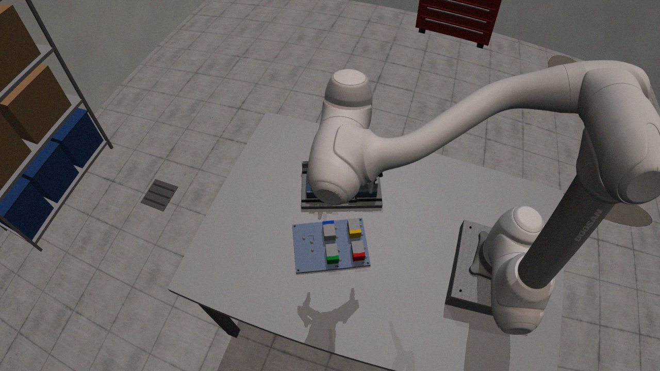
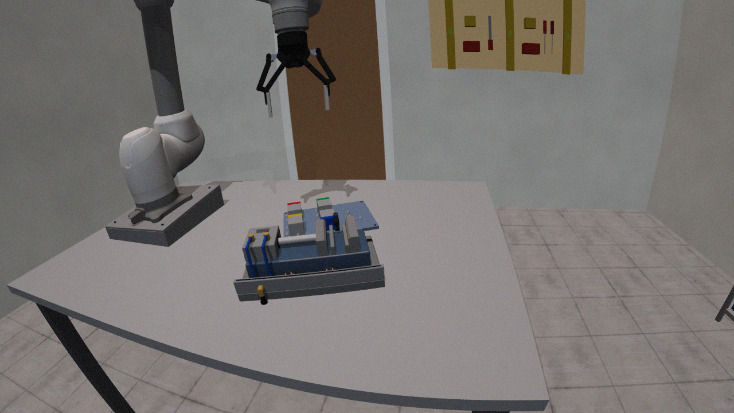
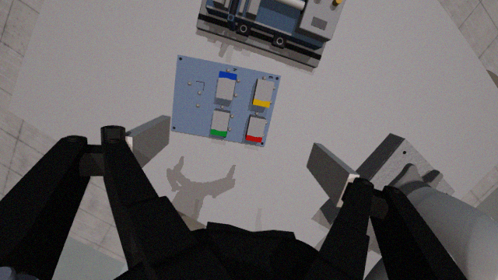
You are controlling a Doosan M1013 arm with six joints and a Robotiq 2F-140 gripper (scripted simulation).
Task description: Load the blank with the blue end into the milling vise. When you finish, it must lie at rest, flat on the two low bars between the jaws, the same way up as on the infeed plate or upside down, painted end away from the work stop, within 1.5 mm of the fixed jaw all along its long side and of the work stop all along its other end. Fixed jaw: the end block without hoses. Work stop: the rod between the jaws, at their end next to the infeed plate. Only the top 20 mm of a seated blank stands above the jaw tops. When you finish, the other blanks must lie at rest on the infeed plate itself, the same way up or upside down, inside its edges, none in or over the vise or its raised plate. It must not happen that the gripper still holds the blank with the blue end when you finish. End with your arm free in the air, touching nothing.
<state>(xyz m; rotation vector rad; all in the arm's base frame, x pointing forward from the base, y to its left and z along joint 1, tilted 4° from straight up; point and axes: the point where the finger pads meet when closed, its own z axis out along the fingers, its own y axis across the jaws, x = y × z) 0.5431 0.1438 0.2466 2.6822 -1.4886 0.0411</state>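
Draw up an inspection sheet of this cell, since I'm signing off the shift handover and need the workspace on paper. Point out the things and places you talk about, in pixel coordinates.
Surface: pale table (image 1: 415, 198) (image 2: 420, 318) (image 3: 97, 47), no damage seen.
Job's things: blue-end blank (image 1: 329, 231) (image 3: 226, 88) on the infeed plate (image 1: 304, 260) (image 2: 365, 209) (image 3: 183, 117) with the yellow-, green- and red-end blanks; no blank seen in the milling vise (image 2: 308, 256).
Clutter: nothing seen.
Gripper (image 2: 298, 113) (image 3: 242, 142): open, holding nothing, raised above the table.
Cables: no loose ones seen; two blue hoses (image 2: 266, 255) on the vise's end block.
Surroundings: red drawer cabinet (image 1: 457, 19), shelf rack with boxes, brown door (image 2: 338, 128), tool board (image 2: 484, 56).
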